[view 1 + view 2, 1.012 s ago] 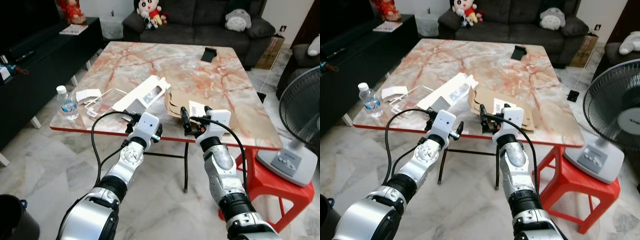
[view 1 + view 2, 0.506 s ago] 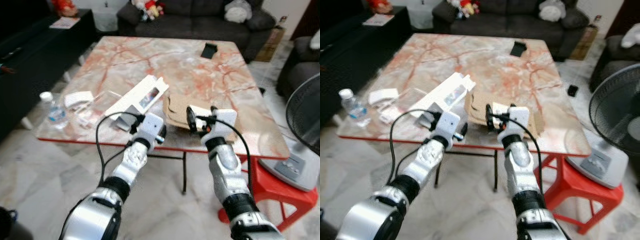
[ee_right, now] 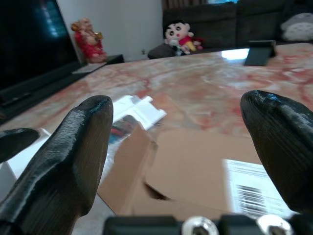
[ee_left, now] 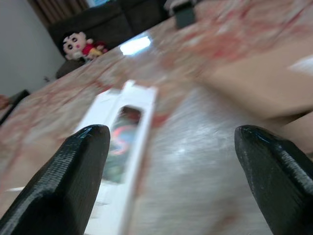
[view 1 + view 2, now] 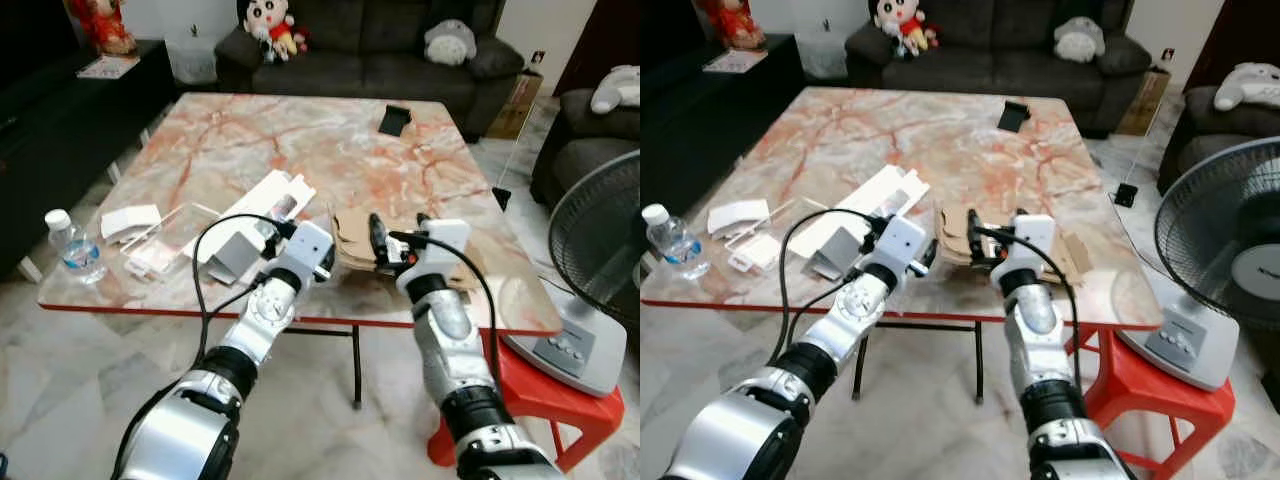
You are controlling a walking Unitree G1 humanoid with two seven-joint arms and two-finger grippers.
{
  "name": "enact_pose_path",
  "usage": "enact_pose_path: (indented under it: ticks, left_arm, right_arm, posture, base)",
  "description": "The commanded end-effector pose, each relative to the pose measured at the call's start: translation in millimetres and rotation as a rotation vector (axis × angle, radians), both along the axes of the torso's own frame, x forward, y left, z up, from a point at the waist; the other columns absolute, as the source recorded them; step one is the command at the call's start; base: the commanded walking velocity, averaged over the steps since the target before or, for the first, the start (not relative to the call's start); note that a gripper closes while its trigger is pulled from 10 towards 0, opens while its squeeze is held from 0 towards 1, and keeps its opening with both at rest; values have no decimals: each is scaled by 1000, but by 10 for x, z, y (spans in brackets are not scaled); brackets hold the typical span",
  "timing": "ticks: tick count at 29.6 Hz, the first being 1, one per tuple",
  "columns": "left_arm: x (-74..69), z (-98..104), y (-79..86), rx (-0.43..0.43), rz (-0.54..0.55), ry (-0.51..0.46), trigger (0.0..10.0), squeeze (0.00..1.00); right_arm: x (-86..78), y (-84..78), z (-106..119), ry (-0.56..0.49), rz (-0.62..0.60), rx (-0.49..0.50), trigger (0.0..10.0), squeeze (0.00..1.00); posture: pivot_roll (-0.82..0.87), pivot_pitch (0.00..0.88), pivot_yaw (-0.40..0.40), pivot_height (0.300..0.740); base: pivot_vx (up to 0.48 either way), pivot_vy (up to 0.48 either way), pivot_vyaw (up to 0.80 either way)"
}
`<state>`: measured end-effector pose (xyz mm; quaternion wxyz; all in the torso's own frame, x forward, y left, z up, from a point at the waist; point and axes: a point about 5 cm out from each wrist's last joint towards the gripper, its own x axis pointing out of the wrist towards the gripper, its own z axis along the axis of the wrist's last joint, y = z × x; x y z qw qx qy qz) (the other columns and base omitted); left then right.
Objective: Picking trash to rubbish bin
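Note:
A flattened brown cardboard box (image 5: 352,238) with a barcode label (image 3: 249,188) lies near the front edge of the marble table (image 5: 300,150). Left of it lies a long white window box (image 5: 262,205). My right gripper (image 5: 397,235) hovers open just above the cardboard's front part, with the cardboard (image 3: 195,166) between and below its fingers (image 3: 68,156). My left gripper (image 5: 283,232) is open too, low over the table between the white box (image 4: 122,142) and the cardboard (image 4: 264,83). Neither holds anything.
A water bottle (image 5: 72,245), a small white box (image 5: 130,220) and clear plastic packaging (image 5: 165,245) sit at the table's left front. A black phone stand (image 5: 395,118) is at the far side. A fan (image 5: 600,260) and red stool (image 5: 540,390) stand to the right, a sofa (image 5: 370,50) behind.
The camera has moved closer to the table. Both grippers have risen and shifted slightly over the tabletop, the right one still above the cardboard.

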<state>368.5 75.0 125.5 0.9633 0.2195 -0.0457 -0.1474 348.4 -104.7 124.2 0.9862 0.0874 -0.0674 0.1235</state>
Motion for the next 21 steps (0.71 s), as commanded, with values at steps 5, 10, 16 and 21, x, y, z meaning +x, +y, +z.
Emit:
enact_pose_path:
  ticks: [5, 10, 16, 21]
  left_arm:
    - [2, 71, -155, 50, -101, 6, 10000, 0]
    - [17, 103, -175, 42, -150, 44, 10000, 0]
    - [64, 92, -118, 140, -153, 96, 10000, 0]
    - [112, 104, -60, 186, -141, 141, 10000, 0]
  right_arm:
    - [15, -101, 31, -9, -27, 0, 10000, 0]
    - [13, -99, 31, -9, -27, 3, 10000, 0]
    - [14, -98, 27, -7, -27, 3, 10000, 0]
    - [10, -100, 22, -5, -26, 5, 10000, 0]
  posture:
    - [-150, 29, -30, 740]
    - [-150, 29, -30, 740]
    - [-150, 29, -30, 740]
    - [-149, 30, -29, 740]
  base:
    - [0, 0, 0]
    - [0, 0, 0]
    - [0, 0, 0]
    - [0, 0, 0]
